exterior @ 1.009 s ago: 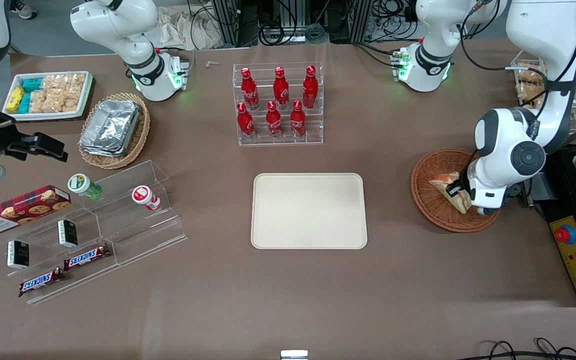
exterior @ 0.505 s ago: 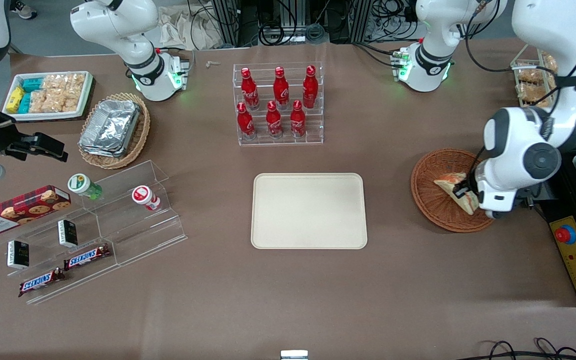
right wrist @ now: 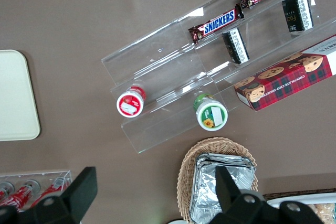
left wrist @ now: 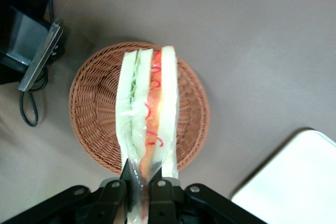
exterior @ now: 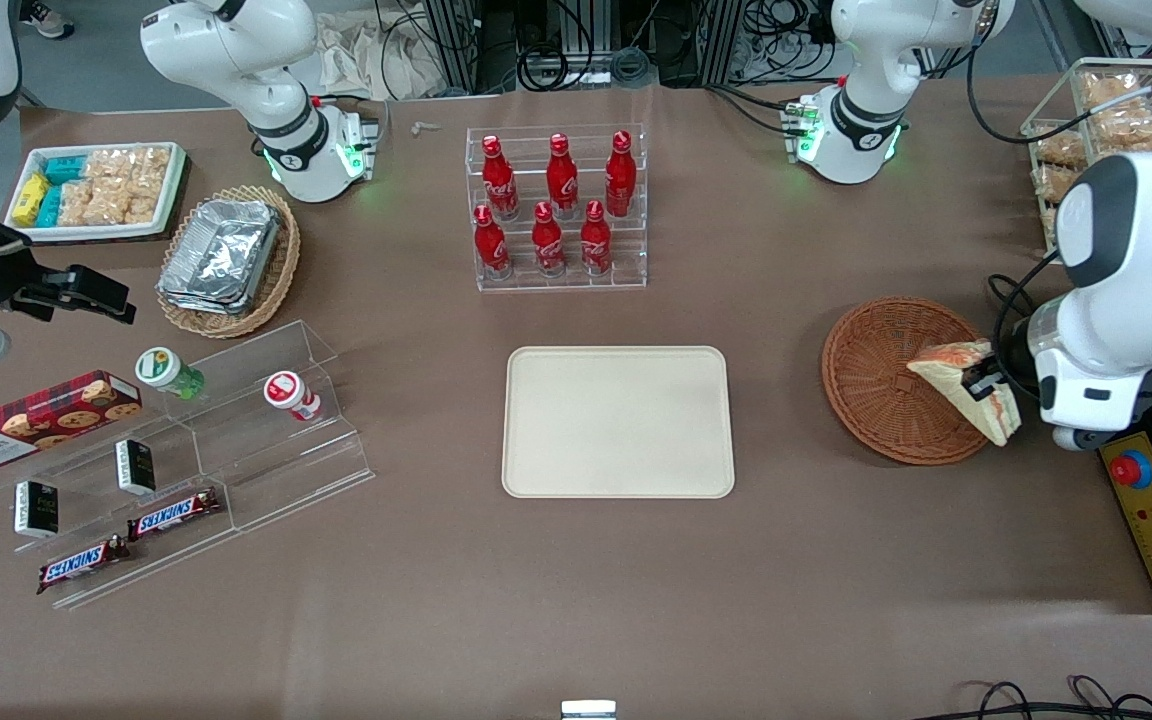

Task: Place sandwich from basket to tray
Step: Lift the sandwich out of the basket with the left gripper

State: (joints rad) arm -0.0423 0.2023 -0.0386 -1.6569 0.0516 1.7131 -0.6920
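Note:
The sandwich (exterior: 966, 388), a pale bread wedge in clear wrap with red-orange and green filling, hangs in the air above the rim of the round reddish-brown basket (exterior: 881, 385). My left gripper (exterior: 986, 383) is shut on it. In the left wrist view the sandwich (left wrist: 148, 114) sticks out from between the black fingers (left wrist: 160, 184) of the gripper (left wrist: 140, 187), with the empty basket (left wrist: 100, 114) well below. The cream tray (exterior: 618, 421) lies flat at the table's middle with nothing on it; a corner of the tray (left wrist: 294, 182) shows in the wrist view.
A clear rack of red bottles (exterior: 556, 210) stands farther from the front camera than the tray. A yellow box with a red button (exterior: 1151, 510) sits at the working arm's end. Snack shelves (exterior: 166, 470) and a foil-tray basket (exterior: 228, 258) lie toward the parked arm's end.
My left gripper has risen with the sandwich, lifting it out of the basket and carrying it toward the working arm's end, over the basket's rim.

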